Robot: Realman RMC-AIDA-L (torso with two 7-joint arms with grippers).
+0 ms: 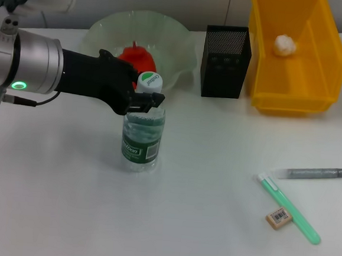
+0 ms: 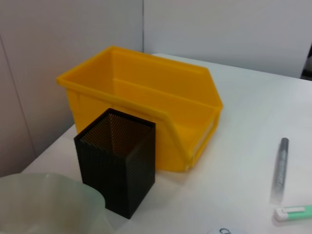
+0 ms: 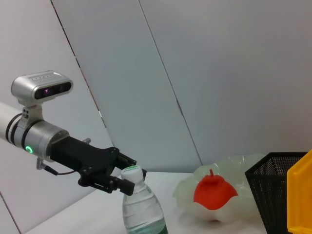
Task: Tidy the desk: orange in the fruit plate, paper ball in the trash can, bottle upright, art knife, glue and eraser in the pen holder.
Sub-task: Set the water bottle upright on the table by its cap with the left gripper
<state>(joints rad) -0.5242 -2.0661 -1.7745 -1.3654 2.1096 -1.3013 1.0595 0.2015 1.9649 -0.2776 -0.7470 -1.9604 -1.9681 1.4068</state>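
The bottle (image 1: 141,142) stands upright on the white desk, its white cap up. My left gripper (image 1: 144,102) reaches in from the left and is shut on the bottle's neck just under the cap; the right wrist view shows the same grip (image 3: 127,184) on the bottle (image 3: 141,210). The orange (image 1: 137,58) lies in the fruit plate (image 1: 180,43) behind it. The paper ball (image 1: 285,45) sits inside the yellow trash can (image 1: 336,64). The eraser (image 1: 279,217), a green stick (image 1: 292,210) and a grey pen-shaped item (image 1: 318,173) lie at the front right; which is art knife or glue I cannot tell.
The black mesh pen holder (image 1: 225,62) stands between the fruit plate and the trash can, close to both. In the left wrist view the pen holder (image 2: 117,161) stands in front of the trash can (image 2: 146,92). My right arm is out of the head view.
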